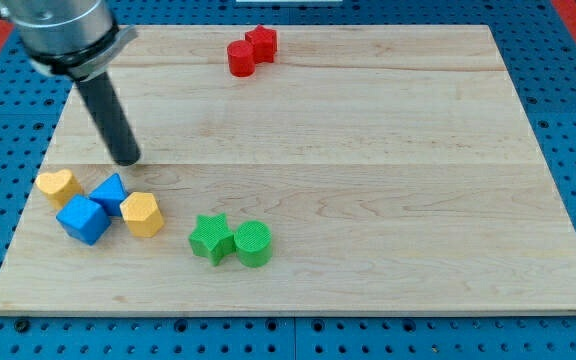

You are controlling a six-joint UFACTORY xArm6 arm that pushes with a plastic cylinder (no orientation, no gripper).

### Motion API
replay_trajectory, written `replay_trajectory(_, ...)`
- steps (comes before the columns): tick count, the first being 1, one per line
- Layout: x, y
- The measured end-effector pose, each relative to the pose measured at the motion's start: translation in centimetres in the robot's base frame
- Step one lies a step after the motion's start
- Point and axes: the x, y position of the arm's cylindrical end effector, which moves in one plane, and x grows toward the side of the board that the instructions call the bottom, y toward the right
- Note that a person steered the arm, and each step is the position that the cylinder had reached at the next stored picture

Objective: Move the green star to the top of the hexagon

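Note:
The green star (pixel 209 237) lies at the view's bottom, left of centre, touching a green cylinder (pixel 253 243) on its right. A yellow hexagon-like block (pixel 143 213) lies to the star's left, a little higher. My tip (pixel 127 159) rests on the board above the yellow block and the blue blocks, apart from all of them and well up and left of the star.
A yellow heart (pixel 58 186), a blue triangular block (pixel 112 191) and a blue cube-like block (pixel 83 219) cluster at the left. Two red blocks (pixel 251 50) touch each other at the view's top. The wooden board (pixel 368 150) sits on a blue pegboard.

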Motion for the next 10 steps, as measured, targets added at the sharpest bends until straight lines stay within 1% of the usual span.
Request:
replay_trajectory(2, 7.4, 19.2)
replay_trajectory(3, 13.9, 17.3)
replay_trajectory(4, 15.5, 12.6)
replay_trajectory(5, 13.9, 8.9)
replay_trajectory(6, 12.2, 7.5)
replay_trajectory(8, 9.4, 6.7)
replay_trajectory(9, 8.2, 5.5)
replay_trajectory(10, 6.1, 4.3)
